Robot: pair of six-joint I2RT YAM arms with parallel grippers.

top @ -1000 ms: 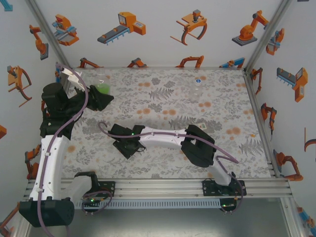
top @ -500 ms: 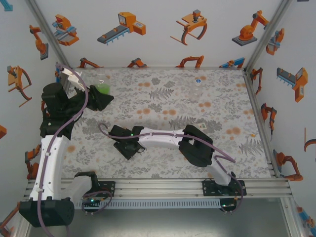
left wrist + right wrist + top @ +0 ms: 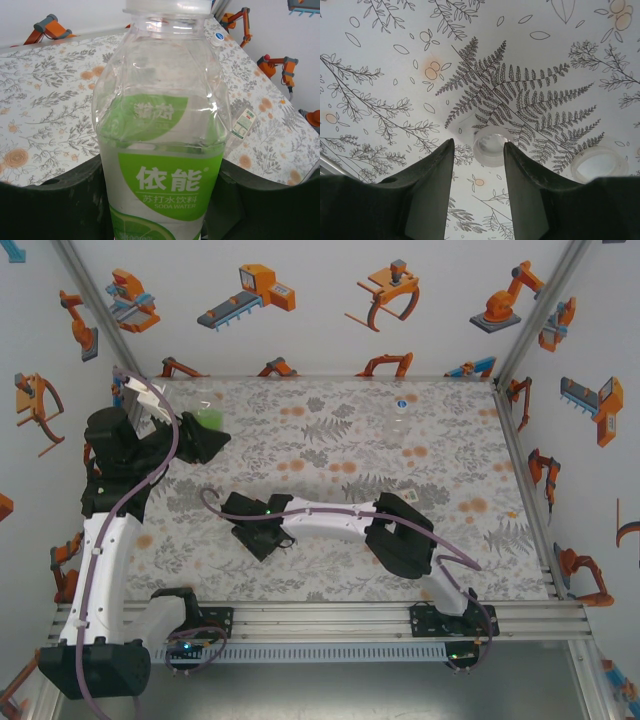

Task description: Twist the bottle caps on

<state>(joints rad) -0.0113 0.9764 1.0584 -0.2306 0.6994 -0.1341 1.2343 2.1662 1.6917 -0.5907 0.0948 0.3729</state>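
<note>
Clear plastic bottle with green-and-white label: base is cut off by the bottom edge, bare neck is clipped by the top edge. Fingers of the left tool are blurred, tips hidden behind the bottle. White round cap at right is partly covered by a finger of the right tool.
</note>
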